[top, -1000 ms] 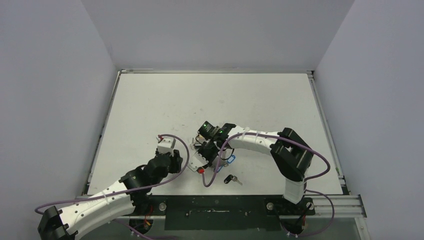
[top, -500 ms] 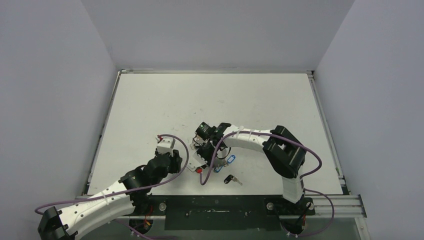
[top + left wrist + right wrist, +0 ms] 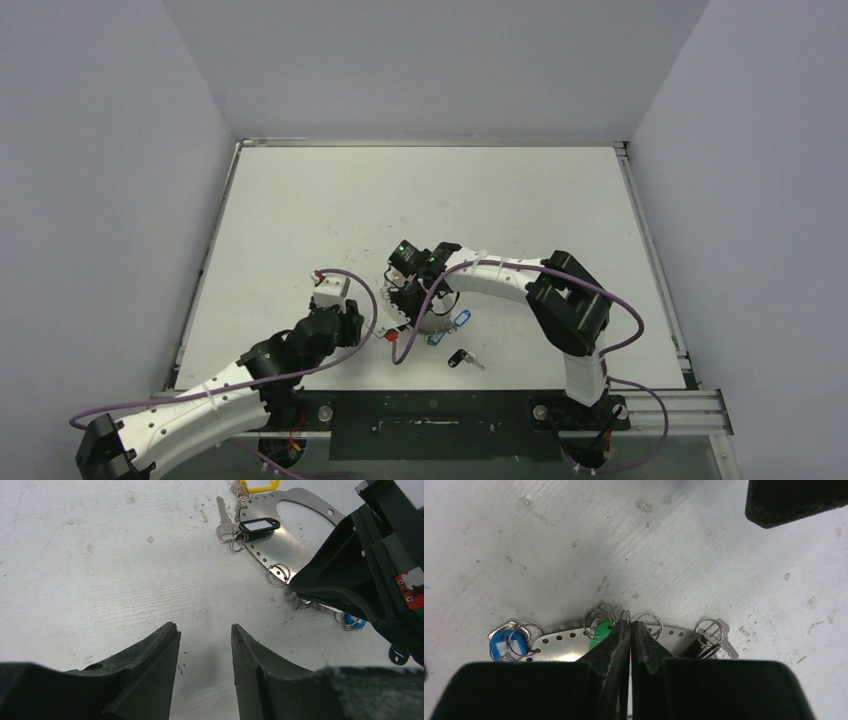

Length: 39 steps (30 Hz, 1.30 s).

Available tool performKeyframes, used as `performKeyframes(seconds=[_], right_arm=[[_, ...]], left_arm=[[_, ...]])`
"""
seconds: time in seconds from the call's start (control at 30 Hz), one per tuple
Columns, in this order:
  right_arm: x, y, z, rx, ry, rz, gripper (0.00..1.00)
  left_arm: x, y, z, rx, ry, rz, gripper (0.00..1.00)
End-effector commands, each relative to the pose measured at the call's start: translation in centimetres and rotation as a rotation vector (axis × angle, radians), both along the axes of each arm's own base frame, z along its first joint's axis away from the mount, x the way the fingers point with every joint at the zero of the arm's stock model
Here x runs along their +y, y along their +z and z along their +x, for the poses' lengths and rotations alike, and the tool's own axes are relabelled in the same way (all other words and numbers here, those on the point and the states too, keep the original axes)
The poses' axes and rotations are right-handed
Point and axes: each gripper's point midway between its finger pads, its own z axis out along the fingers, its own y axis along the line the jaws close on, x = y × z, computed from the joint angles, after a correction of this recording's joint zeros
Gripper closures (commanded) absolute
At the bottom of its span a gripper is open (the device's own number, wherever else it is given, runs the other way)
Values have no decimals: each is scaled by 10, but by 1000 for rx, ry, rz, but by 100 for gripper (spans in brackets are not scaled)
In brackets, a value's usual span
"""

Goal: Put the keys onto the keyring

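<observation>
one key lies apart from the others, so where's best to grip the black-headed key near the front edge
Take the black-headed key by its chunky dark head; the thin silvery blade, pointing right, lies flat on the table and likely gives little to pinch. Come straight down from above with the tool's fingers closing across the head, as nothing crowds it.

I'm working in a robotics lab test cell: a scuffed white table [image 3: 330, 200] boxed in by plain grey walls [image 3: 100, 200], aluminium rail [image 3: 670, 405] along its near edge, purple cables [image 3: 345, 272] looping across it.
</observation>
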Motion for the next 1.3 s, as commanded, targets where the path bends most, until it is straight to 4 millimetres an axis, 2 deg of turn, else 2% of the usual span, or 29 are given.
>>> performKeyframes(seconds=[0.0, 0.1, 0.37, 0.6, 0.8, 0.93, 1.03, 1.27], right_arm=[[16, 22, 11, 2, -81, 77, 100], [21, 37, 16, 27, -150, 151, 100], [26, 99, 38, 100, -375, 412, 100], [15, 141, 38, 125, -476, 524, 100], [9, 152, 31, 161, -483, 550, 100], [8, 152, 27, 171, -477, 543, 100], [7, 151, 25, 180, -470, 533, 100], [5, 151, 15, 209, -440, 525, 100]], left_arm=[[-4, 24, 6, -47, 6, -34, 59], [-5, 29, 7, -58, 0, -37, 59], [-21, 51, 8, -147, -87, -118, 59], [-40, 86, 5, -374, -242, -209, 59], [-61, 109, -9, -614, -470, -185, 59], [-66, 117, -9, -692, -527, -119, 60], [-68, 118, -7, -715, -550, -74, 63], [-75, 117, -1, -758, -566, -35, 63]])
